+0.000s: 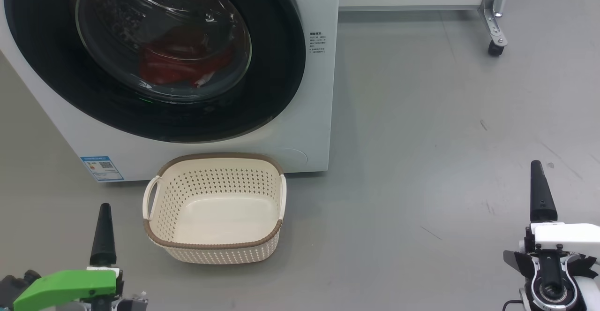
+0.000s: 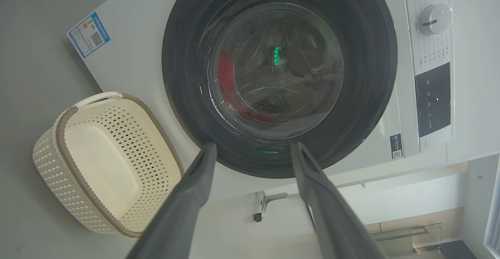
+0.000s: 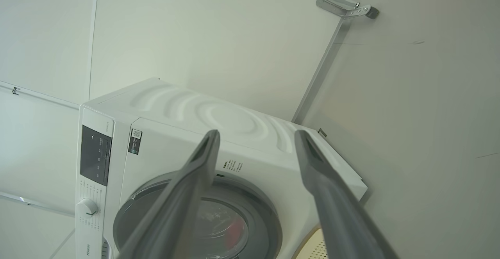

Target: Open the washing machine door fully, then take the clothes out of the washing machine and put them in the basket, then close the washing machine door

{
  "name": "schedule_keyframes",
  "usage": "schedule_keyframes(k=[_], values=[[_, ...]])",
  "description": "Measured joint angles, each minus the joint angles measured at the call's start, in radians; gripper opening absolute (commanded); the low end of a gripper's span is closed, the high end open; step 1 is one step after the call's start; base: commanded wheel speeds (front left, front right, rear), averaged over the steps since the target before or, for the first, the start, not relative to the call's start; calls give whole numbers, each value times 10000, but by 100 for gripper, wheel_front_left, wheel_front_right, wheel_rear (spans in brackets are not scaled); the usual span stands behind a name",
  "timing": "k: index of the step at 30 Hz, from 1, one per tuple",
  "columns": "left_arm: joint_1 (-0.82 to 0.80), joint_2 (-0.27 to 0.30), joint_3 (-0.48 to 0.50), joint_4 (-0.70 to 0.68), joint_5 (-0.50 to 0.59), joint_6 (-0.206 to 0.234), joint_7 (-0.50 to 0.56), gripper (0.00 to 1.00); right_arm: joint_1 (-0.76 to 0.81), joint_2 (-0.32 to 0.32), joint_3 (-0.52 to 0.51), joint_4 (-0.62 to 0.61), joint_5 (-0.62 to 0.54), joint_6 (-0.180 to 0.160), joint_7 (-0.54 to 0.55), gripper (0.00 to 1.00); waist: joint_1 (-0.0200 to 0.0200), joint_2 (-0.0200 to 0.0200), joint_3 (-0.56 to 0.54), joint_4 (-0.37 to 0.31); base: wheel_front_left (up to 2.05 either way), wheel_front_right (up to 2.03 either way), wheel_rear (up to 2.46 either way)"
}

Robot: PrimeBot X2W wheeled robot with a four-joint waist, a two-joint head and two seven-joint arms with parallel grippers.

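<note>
Your left fingers [image 1: 103,231] sit at the floor's near left, spread apart and holding nothing; the left wrist view looks between them at the door

Just past them, the blue sticker [image 1: 101,168] marks the lower left corner of the washing machine [image 1: 309,128], which stands on the grey floor [image 1: 422,161]

The washing machine door [image 1: 281,67] is closed, flush with the white front. Expect it to be rigid and fairly heavy, with a latch that resists before it gives. The bulging glass looks slick, so take hold at the black rim's outer edge. I cannot make out a handle recess, so find it before you commit

The red clothes [image 1: 183,64] lie behind the glass, low in the drum. They should be light, limp and likely to trail, so pinch a bunched fold rather than a flat layer and lift clear of the opening

The cream basket [image 1: 215,157] sits on the floor against the machine's front, below the door's lower rim, with nothing in it. It looks light enough to slide if nudged

Your right fingers [image 1: 541,193] rest at the floor's near right, well apart from the machine, also spread with nothing between them
</note>
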Motion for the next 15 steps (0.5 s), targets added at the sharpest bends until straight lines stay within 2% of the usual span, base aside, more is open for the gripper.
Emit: schedule_keyframes(k=[6,11,15], values=[[-32,-15,48,-119,566,0,-121,100,-21,21,4,-174,-554,-4,-105,100,0,0,-6,19,0,0,0],[-39,-44,6,-224,1538,0,-236,100,-22,44,50,-334,-1212,-31,-267,100,0,0,-12,48,0,0,0],[-40,-69,-25,-257,2257,4,-337,100,-22,48,50,-460,-2222,-44,-359,100,0,0,-14,70,0,0,0]])
